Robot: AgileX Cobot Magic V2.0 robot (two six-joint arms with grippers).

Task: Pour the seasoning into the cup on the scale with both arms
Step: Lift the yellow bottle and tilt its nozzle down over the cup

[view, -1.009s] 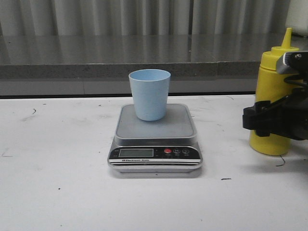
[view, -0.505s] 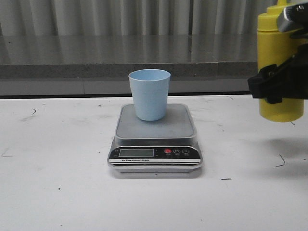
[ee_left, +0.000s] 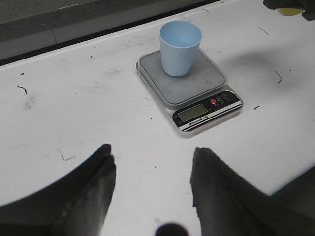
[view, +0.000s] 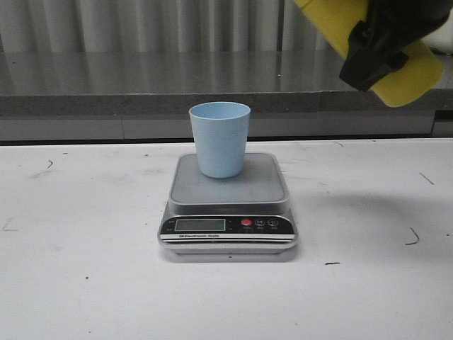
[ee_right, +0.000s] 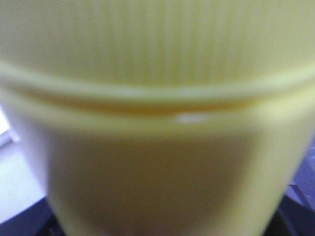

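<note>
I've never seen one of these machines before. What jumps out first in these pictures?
The yellow squeeze bottle grabs the eye: it hangs tilted in the air at the upper right, clamped in the black right gripper, its nozzle out of frame. Below, at the table's centre, a pale blue cup stands upright on a silver kitchen scale. The left gripper hovers open above the white table, holding nothing.

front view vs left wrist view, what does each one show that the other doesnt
Only the front view shows the right gripper clamped on the yellow bottle, lifted and tilted up at the top right, with the grey ledge behind.

Only the left wrist view shows the left gripper, its dark fingers spread open and holding nothing; of the bottle it catches just a yellow sliver at one corner.

Both show the blue cup upright on the scale, on the white table.
</note>
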